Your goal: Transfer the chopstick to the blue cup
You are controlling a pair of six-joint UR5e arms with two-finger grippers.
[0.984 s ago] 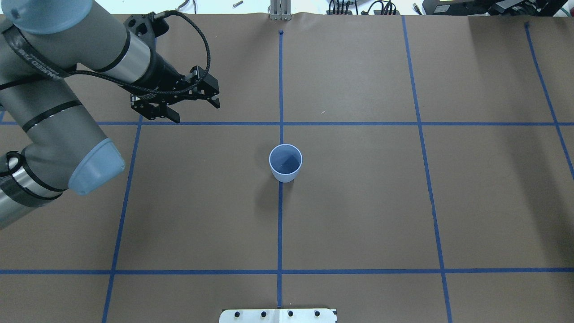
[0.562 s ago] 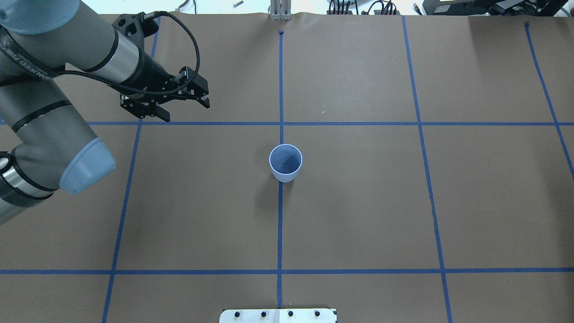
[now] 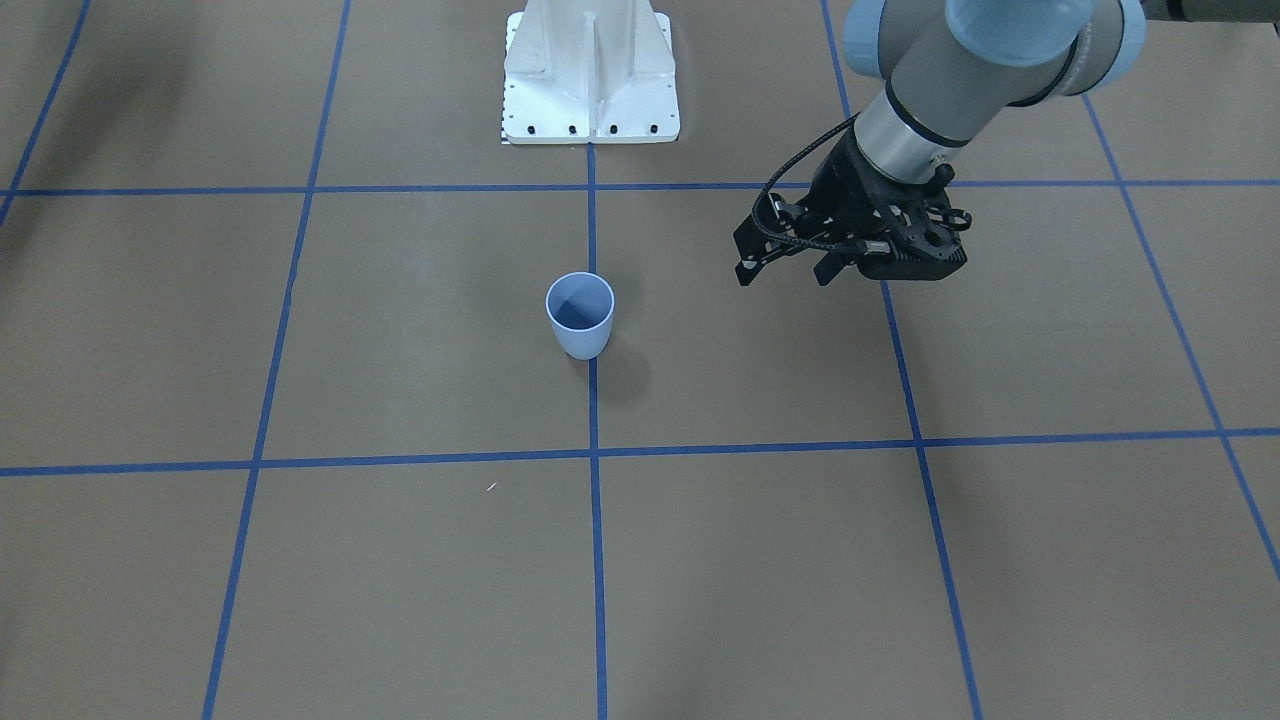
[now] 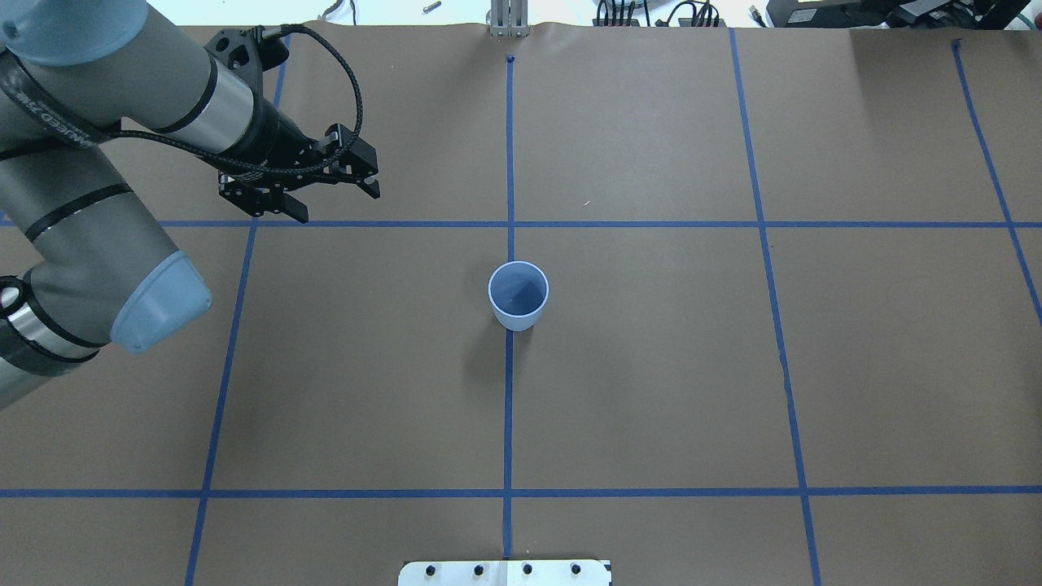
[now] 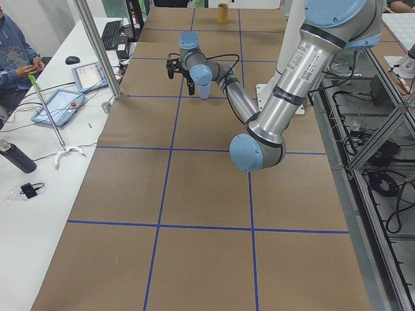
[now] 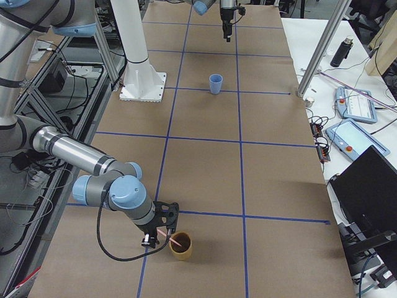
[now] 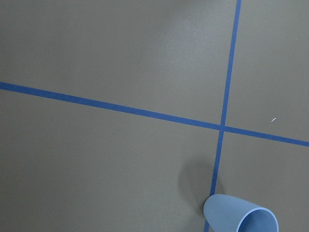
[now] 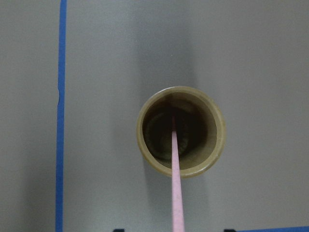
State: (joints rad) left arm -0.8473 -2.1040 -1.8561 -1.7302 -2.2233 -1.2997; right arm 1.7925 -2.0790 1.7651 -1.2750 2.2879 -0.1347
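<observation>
A: Front-facing view first. Where is the left claw [image 3: 782, 280]?
B: Above the brown paper-covered bench [image 3: 300, 560], off to one side of the pale blue plastic cup [image 3: 580, 315]. Its fingers are spread with nothing between them. The cup stands upright on a blue tape line and looks empty.
A: Overhead?
B: Same reading: the left claw [image 4: 339, 207] is spread and apart from the blue cup [image 4: 518, 295]. No right arm or chopstick shows there.
A: Left-side view?
B: The blue cup [image 5: 203, 89] sits mid-bench. An olive-brown round cup [image 5: 223, 13] stands at the far end, well apart from it.
A: Right-side view?
B: The right claw [image 6: 160, 233] is well above the bench, over that olive-brown cup [image 6: 180, 247]. The thin pink chopstick [image 6: 175, 241] leans out of the cup toward it. Whether the claw pinches the stick, I cannot tell.
A: Left wrist?
B: Bench, tape, and the blue cup [image 7: 241, 220] at the lower edge.
A: Right wrist?
B: It looks down into the olive-brown cup [image 8: 203, 169]. The chopstick [image 8: 175, 169] has its lower end inside and crosses the near rim toward the camera. The fingers hardly show.
A: How will it handle?
B: I'd judge it light, stiff, smooth and thin, so it may swivel or slip in a loose pinch. Take it squarely on the free length above the rim and lift straight until the tip clears. The blue cup looks light too, so lower the stick in gently.
</observation>
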